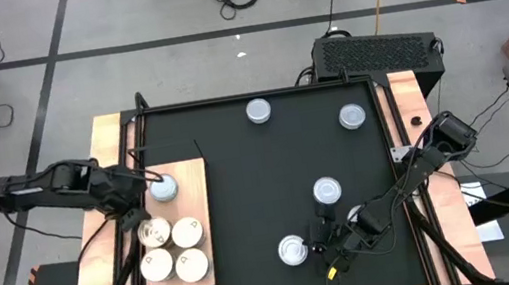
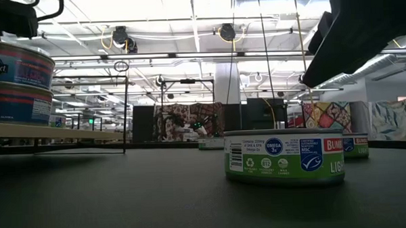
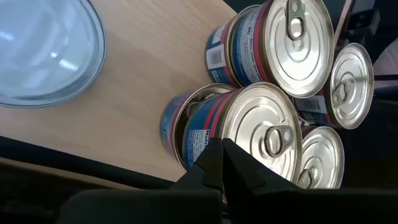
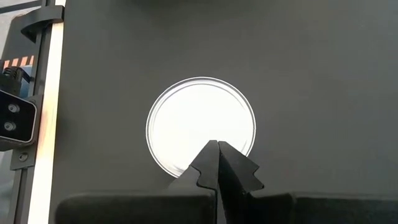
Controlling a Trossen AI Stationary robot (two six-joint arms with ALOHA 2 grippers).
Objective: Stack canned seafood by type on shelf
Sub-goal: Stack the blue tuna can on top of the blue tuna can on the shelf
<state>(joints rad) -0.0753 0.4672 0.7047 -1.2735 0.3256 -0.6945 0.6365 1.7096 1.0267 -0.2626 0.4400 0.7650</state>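
The shelf (image 1: pixel 192 187) is a light wooden board at the mat's left. On it several tins (image 1: pixel 174 250) stand in two-high stacks (image 3: pixel 261 127), and a single grey-topped tin (image 1: pixel 162 188) stands by itself at the far end (image 3: pixel 43 50). My left gripper (image 1: pixel 141 205) hovers shut above the stacks (image 3: pixel 221 148). Loose tins lie on the black mat (image 1: pixel 258 112) (image 1: pixel 353 116) (image 1: pixel 327 190). A white-topped tin (image 1: pixel 293 250) with a green label (image 2: pixel 284 157) stands near the front edge. My right gripper (image 1: pixel 318 244) is shut just above its rim (image 4: pixel 217 146).
A further tin (image 1: pixel 354 215) shows partly under my right arm. The black mat (image 1: pixel 241 185) lies inside a wooden frame with rails (image 1: pixel 397 111) along both sides. A black box (image 1: pixel 374 52) stands behind the table's far right corner.
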